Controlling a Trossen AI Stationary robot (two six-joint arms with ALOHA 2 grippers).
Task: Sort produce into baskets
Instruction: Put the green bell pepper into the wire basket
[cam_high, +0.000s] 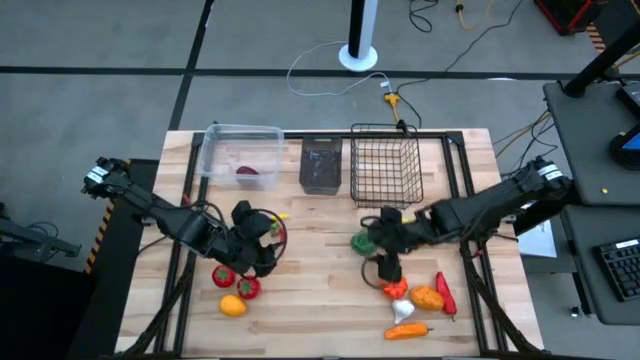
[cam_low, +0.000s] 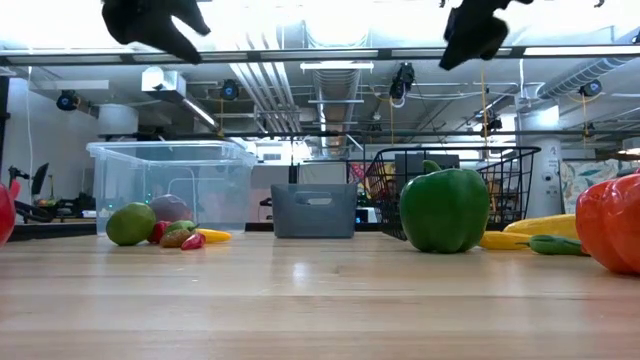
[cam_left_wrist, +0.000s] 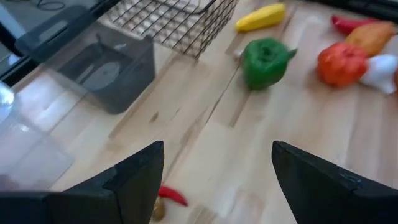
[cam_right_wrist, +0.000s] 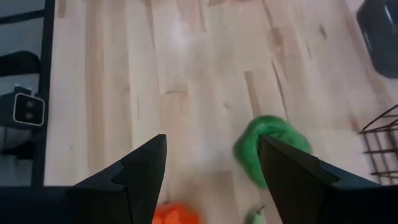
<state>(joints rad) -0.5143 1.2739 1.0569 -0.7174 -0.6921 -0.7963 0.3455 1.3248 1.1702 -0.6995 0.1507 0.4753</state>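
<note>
Three baskets sit in a row along the far edge of the wooden table (cam_high: 320, 300): a clear plastic tub (cam_high: 240, 155) on the left side with one dark reddish piece inside, a small dark bin (cam_high: 321, 165) in the middle, and a black wire-mesh basket (cam_high: 386, 168) on the right; most of the produce is still out on the table. The left gripper (cam_left_wrist: 214, 180) hangs above the left half of the table with its fingers spread wide and nothing between them; just under and beside it there's a little cluster, a couple of red tomato-looking pieces (cam_high: 236, 282) and an orange fruit (cam_high: 232, 306), plus a small red chili (cam_left_wrist: 172, 195) showing right by one finger in the wrist view. The right gripper (cam_right_wrist: 211, 177) is up over the right half, fingers also apart and empty; the green bell pepper (cam_right_wrist: 268, 155) lies on the wood below it, close to the mesh basket's front corner. Nearer the front edge on that side there's a pile: an orange-red pepper (cam_high: 397, 289), a white garlic (cam_high: 402, 311), an orange piece (cam_high: 427, 297), a red chili (cam_high: 445, 294) and an orange chili (cam_high: 410, 331); from the low view both grippers are well clear of the tabletop, and a yellow piece (cam_left_wrist: 261, 17) lies right by the mesh basket.
</note>
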